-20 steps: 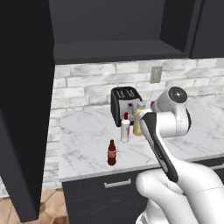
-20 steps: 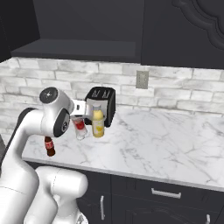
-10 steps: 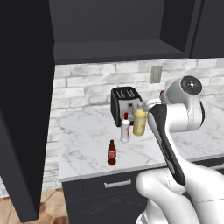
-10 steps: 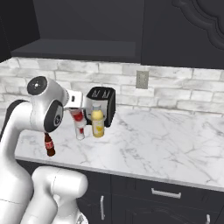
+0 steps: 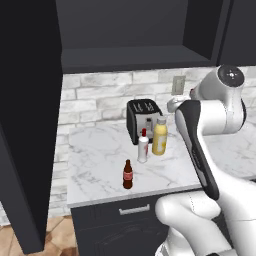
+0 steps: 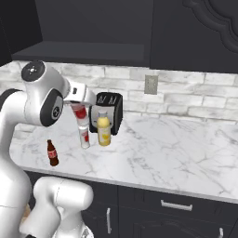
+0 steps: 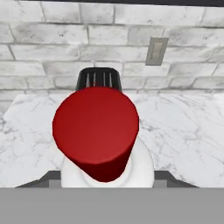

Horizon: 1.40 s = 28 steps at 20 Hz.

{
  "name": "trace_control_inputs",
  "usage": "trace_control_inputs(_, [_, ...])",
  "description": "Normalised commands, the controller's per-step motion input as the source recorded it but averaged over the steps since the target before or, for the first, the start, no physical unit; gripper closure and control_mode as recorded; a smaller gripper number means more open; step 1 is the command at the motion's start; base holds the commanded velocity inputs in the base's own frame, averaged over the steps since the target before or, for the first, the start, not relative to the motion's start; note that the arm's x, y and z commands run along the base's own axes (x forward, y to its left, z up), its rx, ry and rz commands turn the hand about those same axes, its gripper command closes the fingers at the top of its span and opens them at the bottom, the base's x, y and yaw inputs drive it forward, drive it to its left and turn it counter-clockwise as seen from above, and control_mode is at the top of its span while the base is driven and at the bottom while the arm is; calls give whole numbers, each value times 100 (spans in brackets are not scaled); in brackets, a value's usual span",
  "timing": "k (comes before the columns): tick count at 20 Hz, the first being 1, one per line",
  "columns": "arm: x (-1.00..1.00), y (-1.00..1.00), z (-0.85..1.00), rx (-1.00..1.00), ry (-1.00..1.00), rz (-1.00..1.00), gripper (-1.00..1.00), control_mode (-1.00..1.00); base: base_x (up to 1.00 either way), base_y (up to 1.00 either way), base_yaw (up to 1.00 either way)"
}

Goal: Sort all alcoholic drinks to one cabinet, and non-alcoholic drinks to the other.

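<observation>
My gripper (image 6: 78, 102) is shut on a tall white bottle (image 6: 80, 113) with a red cap, holding it in the air above the counter, in front of the toaster. In the hand view its red cap (image 7: 95, 129) looms large over the white body (image 7: 142, 168). The second white red-capped bottle (image 5: 143, 147) (image 6: 84, 136) stands on the marble counter beside the fat yellow juice bottle (image 5: 160, 136) (image 6: 103, 130). The small dark brown bottle (image 5: 128, 174) (image 6: 52, 153) stands alone near the counter's front edge. Above is an open dark cabinet with its shelf (image 5: 135, 54) (image 6: 79, 50).
A black toaster (image 5: 141, 118) (image 6: 109, 109) (image 7: 99, 78) stands against the brick wall behind the bottles, a wall outlet (image 6: 150, 84) to its right. The open cabinet door (image 5: 25, 115) hangs at the left. A shut dark cabinet (image 6: 197, 32) lies to the right. Drawers (image 6: 176, 204) sit below.
The arm has swung up with the white bottle in the gripper, lifting it off the counter away from the other bottles. The bottles on the counter have not moved.
</observation>
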Motion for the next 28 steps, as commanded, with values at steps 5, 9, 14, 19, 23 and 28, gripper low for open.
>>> trace_control_inputs(5, [0, -7, 46, 2, -1, -3, 100, -100, 0, 0, 0])
trace_control_inputs(9, [0, -7, 41, 1, -2, -3, 100, -100, 0, 0, 0])
trace_control_inputs(14, [2, -2, 18, 0, -10, 0, 100, -100, 0, 0, 0])
trace_control_inputs(19, [9, -3, 28, 2, -3, 0, 100, -100, 0, 0, 0])
trace_control_inputs(23, [16, -1, 27, 3, 0, 0, 100, -100, 0, 0, 0])
trace_control_inputs(28, [23, 0, 26, 4, 0, -1, 100, -100, 0, 0, 0])
